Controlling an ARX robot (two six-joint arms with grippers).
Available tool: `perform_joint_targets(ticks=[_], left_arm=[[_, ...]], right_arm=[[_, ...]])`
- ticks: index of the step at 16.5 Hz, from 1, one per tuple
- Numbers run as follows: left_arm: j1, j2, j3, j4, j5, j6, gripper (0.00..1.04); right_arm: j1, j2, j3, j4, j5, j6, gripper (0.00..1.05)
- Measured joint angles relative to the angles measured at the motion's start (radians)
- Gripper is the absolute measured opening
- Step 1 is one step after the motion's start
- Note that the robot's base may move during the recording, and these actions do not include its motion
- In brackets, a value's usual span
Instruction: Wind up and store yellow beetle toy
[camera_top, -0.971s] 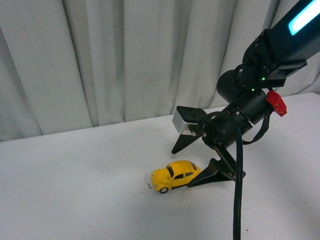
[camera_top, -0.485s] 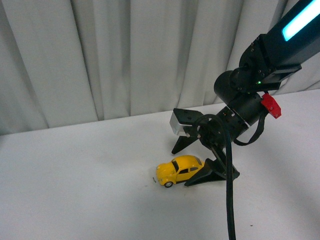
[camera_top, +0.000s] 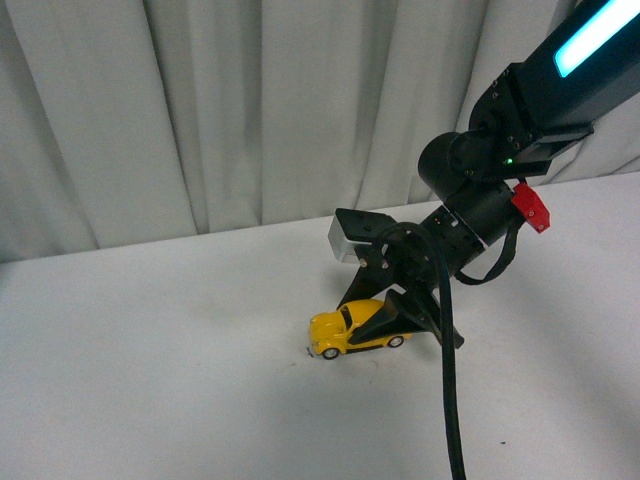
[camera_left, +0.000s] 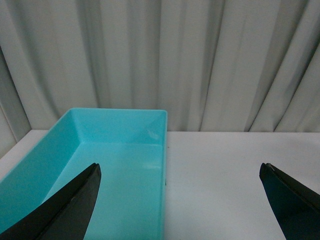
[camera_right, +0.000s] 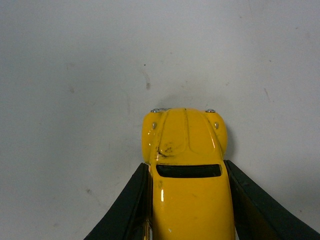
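The yellow beetle toy (camera_top: 333, 330) sits on the white surface (camera_top: 150, 390), just below the middle of the front view, with one end pointing toward 8 o'clock. The right arm reaches down to it from 2 o'clock. The right pincer (camera_top: 347, 327) is clenched around the toy, one black finger in front of the body and the other behind it. In the right wrist view both fingers (camera_right: 127, 200) press against the toy's flanks beside its dark window, and its rounded end with small chrome fittings sticks out past them. All that shows of the wheels rests on the surface. A black cable (camera_top: 450, 410) hangs from the arm toward 6 o'clock, and a red tag (camera_top: 528, 207) sits on the wrist. A pale pleated curtain (camera_top: 200, 110) closes off the back.

The left pincer (camera_left: 179, 167) is released, its two dark fingers (camera_left: 75, 200) spread wide apart. It hangs over the edge of an open turquoise bin (camera_left: 120, 122), with one finger above the bin and the other above bare surface.
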Motion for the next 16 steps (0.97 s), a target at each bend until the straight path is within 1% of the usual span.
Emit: perform_joint_targets(ticks=[6,9,10,16], left_arm=[[0.0,0.0,0.0,0.0,0.0,0.0,0.98],[0.0,0.0,0.0,0.0,0.0,0.0,0.98],[0.0,0.0,0.0,0.0,0.0,0.0,0.98],[0.0,0.0,0.0,0.0,0.0,0.0,0.98]], right_arm=[[-0.003,-0.008,-0.024,0.017,-0.007,0.002,0.4],[-0.018,-0.026,-0.065,0.02,-0.014,-0.014,0.4],[-0.32,-0.18,-0.394,0.027,0.01,-0.226,0.39],[-0.344,-0.193,-0.414,0.032,0.021,-0.228,0.39]])
